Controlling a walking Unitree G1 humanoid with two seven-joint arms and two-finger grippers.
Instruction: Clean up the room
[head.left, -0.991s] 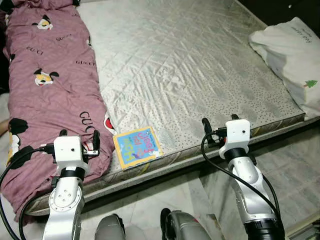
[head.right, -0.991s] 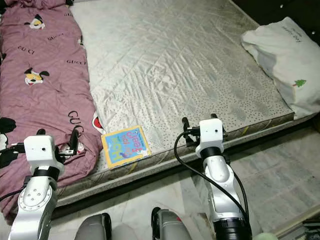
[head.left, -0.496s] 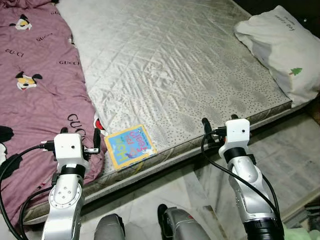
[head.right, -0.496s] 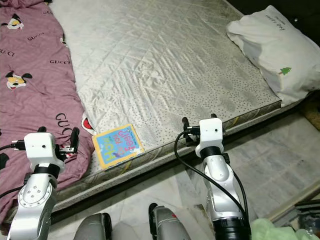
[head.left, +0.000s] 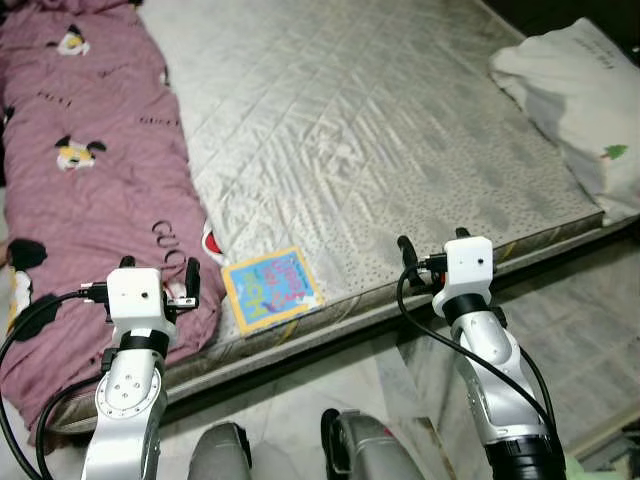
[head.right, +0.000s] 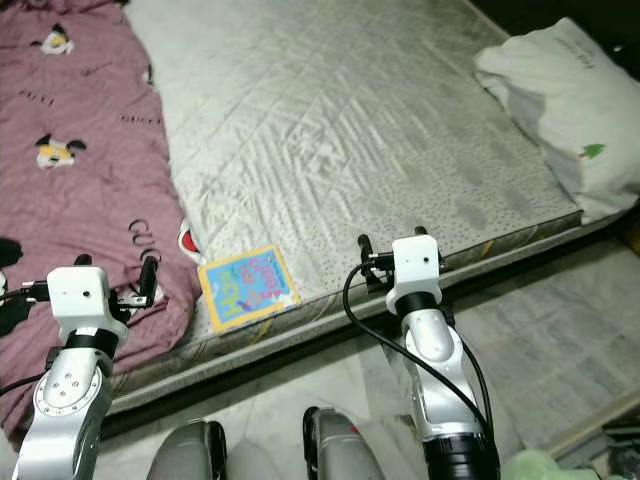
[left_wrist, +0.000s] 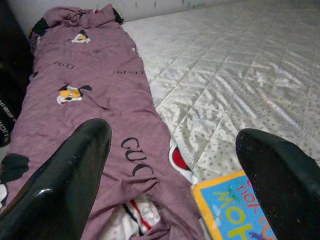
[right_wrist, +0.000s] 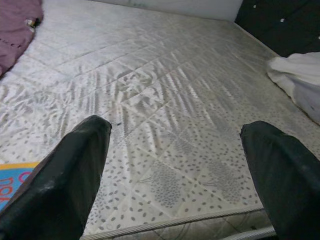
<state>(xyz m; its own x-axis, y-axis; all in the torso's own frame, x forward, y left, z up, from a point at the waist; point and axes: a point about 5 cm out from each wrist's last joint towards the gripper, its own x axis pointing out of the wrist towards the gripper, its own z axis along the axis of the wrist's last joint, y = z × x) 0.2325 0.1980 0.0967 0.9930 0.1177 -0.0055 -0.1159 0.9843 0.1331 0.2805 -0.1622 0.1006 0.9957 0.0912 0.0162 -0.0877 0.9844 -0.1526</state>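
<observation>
I am looking down at a bare quilted mattress (head.left: 380, 130) with marble floor (head.left: 590, 340) in front of it. A colourful children's book (head.left: 272, 290) lies flat at the near edge of the mattress, between my two arms. Just beside it on the left lies a long purple blanket (head.left: 90, 190) with cartoon prints, its hem almost touching the book. A white pillow (head.left: 580, 100) sits at the far right corner, well apart. My left gripper (left_wrist: 170, 175) hovers over the blanket's edge, fingers spread wide and holding nothing. My right gripper (right_wrist: 175, 165) hangs over the mattress edge, likewise spread and empty.
</observation>
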